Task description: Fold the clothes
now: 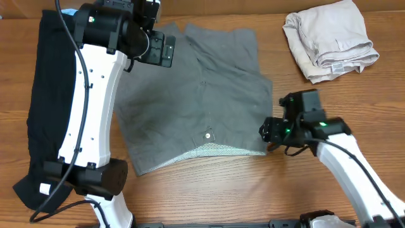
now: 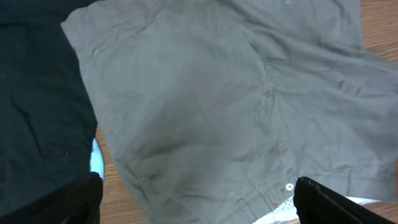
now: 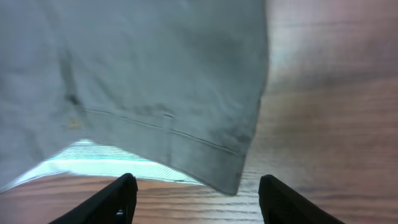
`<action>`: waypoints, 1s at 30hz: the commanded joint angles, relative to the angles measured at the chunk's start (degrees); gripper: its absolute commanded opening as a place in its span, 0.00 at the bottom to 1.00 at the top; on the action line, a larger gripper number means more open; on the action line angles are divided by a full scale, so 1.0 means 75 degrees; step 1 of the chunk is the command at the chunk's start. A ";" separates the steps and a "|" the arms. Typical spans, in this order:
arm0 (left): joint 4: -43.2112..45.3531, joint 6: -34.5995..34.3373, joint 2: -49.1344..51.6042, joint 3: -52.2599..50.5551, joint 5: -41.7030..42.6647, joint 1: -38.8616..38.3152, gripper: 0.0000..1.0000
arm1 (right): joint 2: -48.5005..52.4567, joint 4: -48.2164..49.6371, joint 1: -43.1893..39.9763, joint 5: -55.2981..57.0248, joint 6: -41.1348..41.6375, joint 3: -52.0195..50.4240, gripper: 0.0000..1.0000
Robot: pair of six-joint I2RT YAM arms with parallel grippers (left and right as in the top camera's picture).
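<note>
Grey shorts (image 1: pixel 196 95) lie spread flat mid-table, with a pale button (image 1: pixel 208 135) and whitish waistband lining (image 1: pixel 209 151) toward the front. A long black garment (image 1: pixel 44 95) lies along the left side. My left gripper (image 1: pixel 158 47) hovers over the shorts' far left part. In the left wrist view it (image 2: pixel 199 205) is wide open above the shorts (image 2: pixel 217 106), holding nothing. My right gripper (image 1: pixel 269 133) sits at the shorts' front right corner. In the right wrist view it (image 3: pixel 196 199) is open, and the waistband corner (image 3: pixel 233 183) lies just ahead, between the fingers (image 3: pixel 109 202).
A folded beige garment (image 1: pixel 329 38) rests at the back right. The left arm's white links (image 1: pixel 88 107) stretch over the black garment and the shorts' left edge. Bare wooden table (image 1: pixel 316 95) lies to the right of the shorts.
</note>
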 commanded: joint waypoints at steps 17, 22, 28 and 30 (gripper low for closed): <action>-0.0067 0.0146 0.0790 -0.0041 -0.0152 -0.0003 1.00 | 0.1786 0.0184 0.0204 0.0015 0.1314 -0.0111 0.45; -0.0064 0.0146 0.0790 -0.0041 -0.0152 -0.0003 1.00 | 0.1789 0.0662 0.0554 -0.0166 0.1352 -0.0396 0.45; -0.0073 0.0146 0.0790 -0.0041 -0.0152 -0.0003 1.00 | 0.1789 0.0903 0.0997 0.0411 0.1967 -0.0449 0.39; -0.0070 0.0146 0.0790 -0.0041 -0.0152 -0.0003 1.00 | 0.1789 0.0851 0.1003 0.0644 0.1970 -0.0449 0.35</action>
